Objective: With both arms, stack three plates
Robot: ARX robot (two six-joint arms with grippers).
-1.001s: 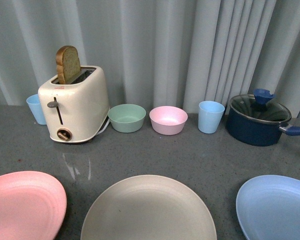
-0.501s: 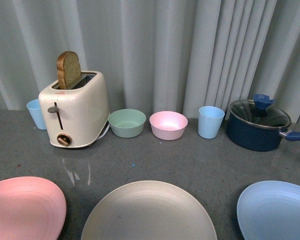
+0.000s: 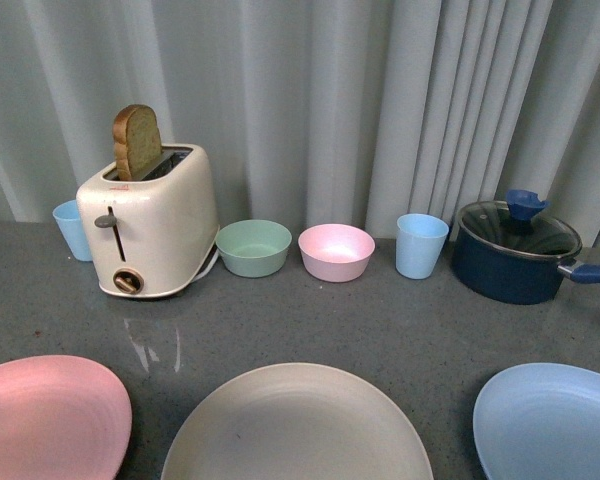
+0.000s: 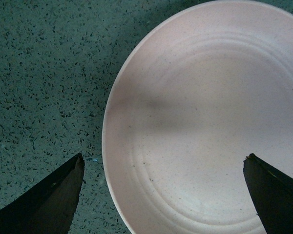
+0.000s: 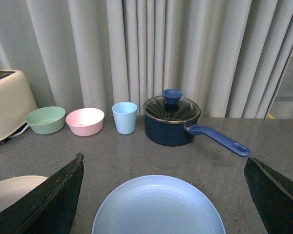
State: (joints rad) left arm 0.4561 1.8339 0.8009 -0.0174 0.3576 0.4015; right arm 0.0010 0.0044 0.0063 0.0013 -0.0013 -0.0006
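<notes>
Three plates lie in a row at the near edge of the grey counter: a pink plate (image 3: 45, 415) at left, a beige-grey plate (image 3: 298, 425) in the middle, a light blue plate (image 3: 555, 420) at right. No arm shows in the front view. My left gripper (image 4: 163, 195) is open and empty, looking straight down on the pink plate (image 4: 205, 122), one finger over the counter, the other over the plate. My right gripper (image 5: 163, 195) is open and empty, with the light blue plate (image 5: 158, 207) between its fingers. The beige-grey plate's edge (image 5: 12, 192) shows beside it.
At the back stand a cream toaster (image 3: 150, 220) with a bread slice, a blue cup (image 3: 72, 228) behind it, a green bowl (image 3: 253, 247), a pink bowl (image 3: 336, 251), a light blue cup (image 3: 421, 245) and a dark blue lidded saucepan (image 3: 517, 255) with its handle pointing right. Grey curtains hang behind.
The front view has shifted slightly, so everything sits a little lower in the picture. Nothing on the counter has moved.
</notes>
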